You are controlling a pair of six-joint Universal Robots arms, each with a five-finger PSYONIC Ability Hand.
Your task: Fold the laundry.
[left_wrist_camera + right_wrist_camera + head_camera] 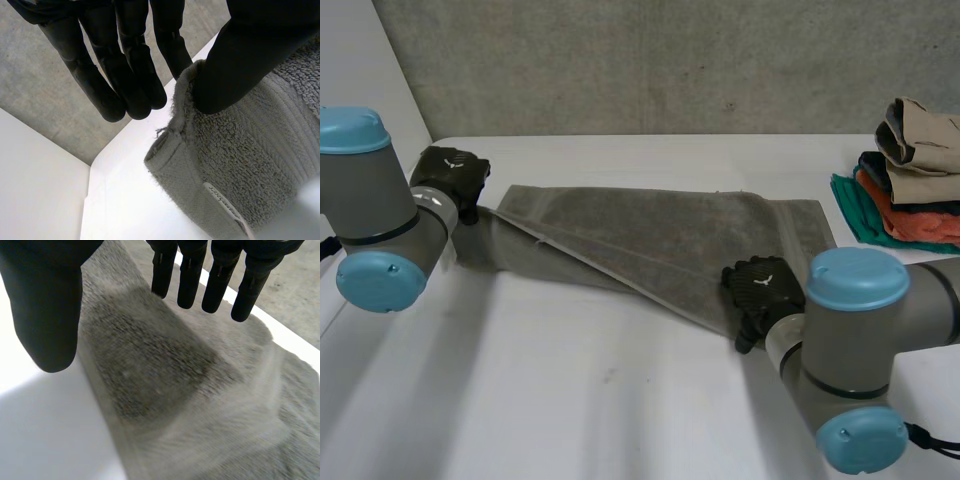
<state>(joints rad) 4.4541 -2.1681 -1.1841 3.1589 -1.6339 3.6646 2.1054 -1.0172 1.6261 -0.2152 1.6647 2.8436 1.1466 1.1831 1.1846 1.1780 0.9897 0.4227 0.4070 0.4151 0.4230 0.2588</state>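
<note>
A grey towel (650, 230) lies spread across the white table (570, 400), with one layer folded slantwise from its left end to its near right edge. At that left end my left hand (450, 178) pinches a raised corner of the towel (240, 165) between its thumb (250, 50) and straight fingers (125, 75). A white label (220, 200) is sewn near that corner. My right hand (760, 288) is moving at the near right edge of the towel (160, 370). Its fingers (215, 280) are straight above the cloth, its thumb (45, 315) stands apart beside the edge, and it holds nothing.
A pile of folded clothes (910, 190) sits at the table's far right, tan on top, orange and green below. A concrete wall (650, 60) runs behind the table. A white side wall (360, 70) stands to the left.
</note>
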